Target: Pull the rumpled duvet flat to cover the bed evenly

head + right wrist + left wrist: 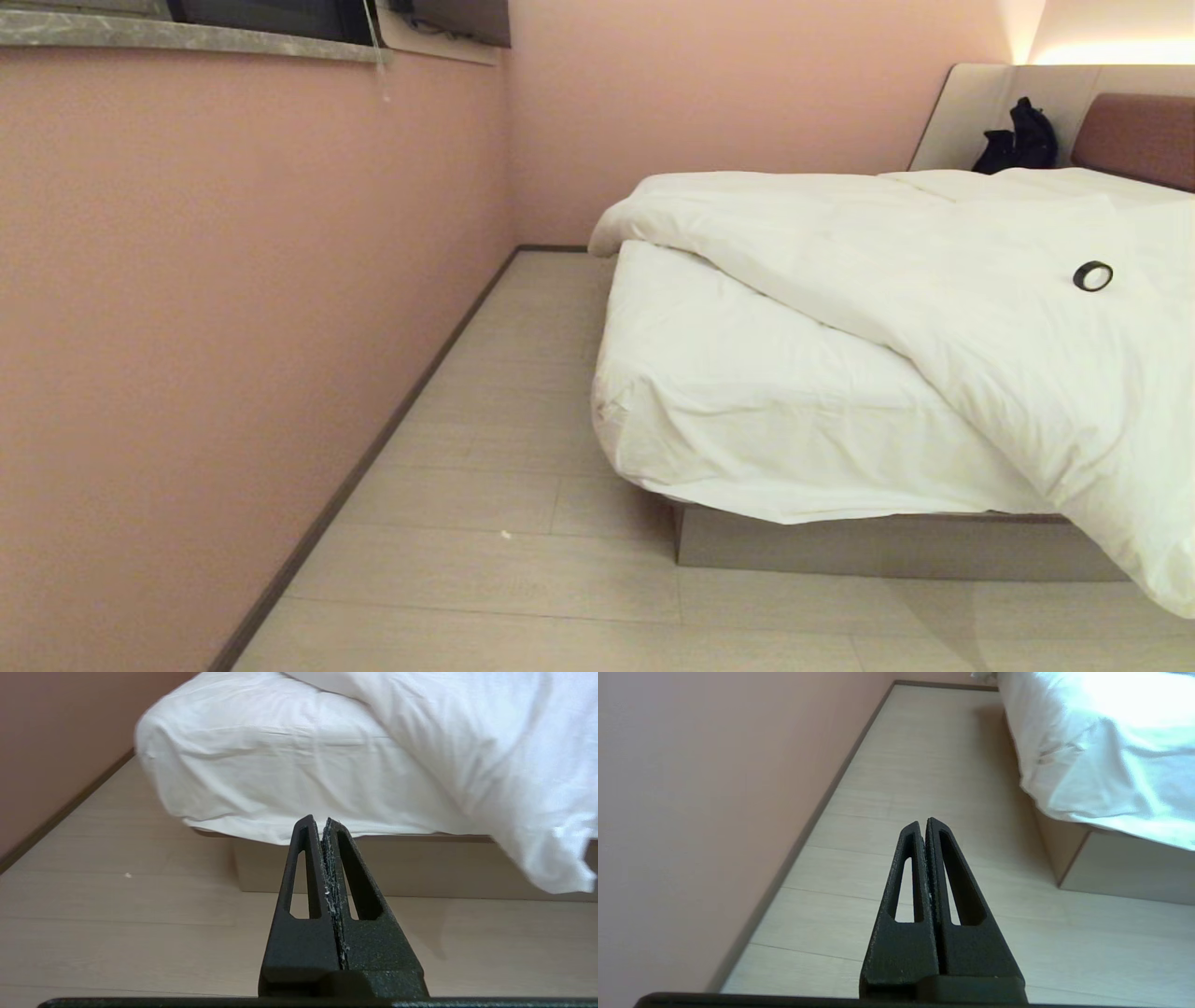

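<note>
A: Head view, left to right: pink wall [233, 327], pale plank floor [485, 560], then the bed [887, 546], near corner bare down to the fitted sheet [747, 401].
B: And the duvet [980, 308]?
A: Bunched diagonally, hanging over the foot at far right; small black ring [1092, 276] on top.
B: Grippers?
A: Left gripper [924, 823] pressed shut, empty, over floor. Right gripper [318, 822] likewise, facing the base.

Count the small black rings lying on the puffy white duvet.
1: a small black ring on the puffy white duvet, toward the bed's right side. Folds may hide others.
</note>
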Controlling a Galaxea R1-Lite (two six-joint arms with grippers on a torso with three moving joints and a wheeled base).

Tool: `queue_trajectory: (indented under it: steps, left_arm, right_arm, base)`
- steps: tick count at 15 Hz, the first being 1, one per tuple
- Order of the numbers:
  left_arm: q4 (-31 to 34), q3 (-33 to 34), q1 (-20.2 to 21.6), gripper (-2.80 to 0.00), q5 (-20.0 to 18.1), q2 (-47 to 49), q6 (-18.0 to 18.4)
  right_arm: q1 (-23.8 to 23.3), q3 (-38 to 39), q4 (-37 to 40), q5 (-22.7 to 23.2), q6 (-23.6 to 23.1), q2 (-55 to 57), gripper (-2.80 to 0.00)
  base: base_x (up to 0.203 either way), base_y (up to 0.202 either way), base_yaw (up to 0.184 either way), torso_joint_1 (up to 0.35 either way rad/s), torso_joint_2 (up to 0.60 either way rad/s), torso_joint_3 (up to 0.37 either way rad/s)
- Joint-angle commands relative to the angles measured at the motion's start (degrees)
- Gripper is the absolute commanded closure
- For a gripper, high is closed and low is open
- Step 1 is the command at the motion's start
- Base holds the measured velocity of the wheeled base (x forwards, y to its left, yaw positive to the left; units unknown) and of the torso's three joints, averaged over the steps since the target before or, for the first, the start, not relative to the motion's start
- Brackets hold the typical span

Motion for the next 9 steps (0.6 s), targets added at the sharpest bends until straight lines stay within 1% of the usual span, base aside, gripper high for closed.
queue_trajectory:
  steps: [1,8,9]
  left_arm:
    - [0.0,0.0,0.0,0.0,0.0,0.0,0.0]
    - [0.0,0.0,0.0,0.0,0.0,0.0,0.1]
    - [0.0,0.0,0.0,0.0,0.0,0.0,0.1]
  right_arm:
    - [0.0,0.0,-0.1,0.0,0.0,0.1,0.0]
    - [0.0,0.0,-0.1,0.0,0.0,0.1,0.0]
    - [0.0,0.0,-0.1,0.0,0.0,0.1,0.0]
  base:
    - [0.0,-0.195,-0.002,0.003,0.01,0.007]
    - [0.0,-0.191,-0.001,0.002,0.0,0.0]
    - [0.0,-0.14,-0.002,0.002,0.01,0.002]
